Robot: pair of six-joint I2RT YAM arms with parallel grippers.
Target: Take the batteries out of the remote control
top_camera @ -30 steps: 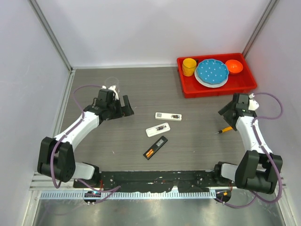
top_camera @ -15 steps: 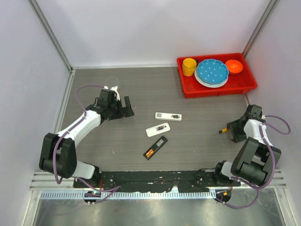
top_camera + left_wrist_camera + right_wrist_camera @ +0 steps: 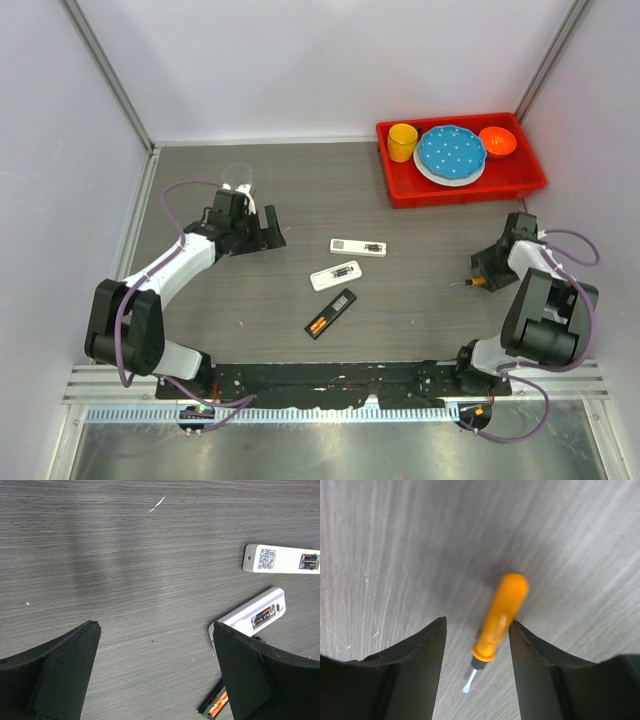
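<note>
Three opened remotes lie mid-table: a white one (image 3: 358, 246), a second white one (image 3: 336, 275) and a black one (image 3: 331, 313). The left wrist view shows dark batteries (image 3: 310, 557) in the far white remote (image 3: 280, 559), another battery (image 3: 263, 615) in the nearer white remote (image 3: 245, 622), and orange batteries (image 3: 218, 710) in the black remote (image 3: 207, 709). My left gripper (image 3: 262, 228) (image 3: 155, 626) hangs open and empty, left of the remotes. My right gripper (image 3: 487, 270) (image 3: 477, 622) is low at the right, jaws partly closed around an orange-handled screwdriver (image 3: 500, 617) (image 3: 474, 283). One finger touches the handle; a gap shows on the other side.
A red tray (image 3: 465, 193) stands at the back right, holding a yellow cup (image 3: 403, 140), a blue plate (image 3: 451, 152) and an orange bowl (image 3: 497, 141). Grey walls enclose the table on three sides.
My right arm has dropped and come over the screwdriver, and its jaws have narrowed around the handle. The left arm has hardly moved. The remotes lie as before.
</note>
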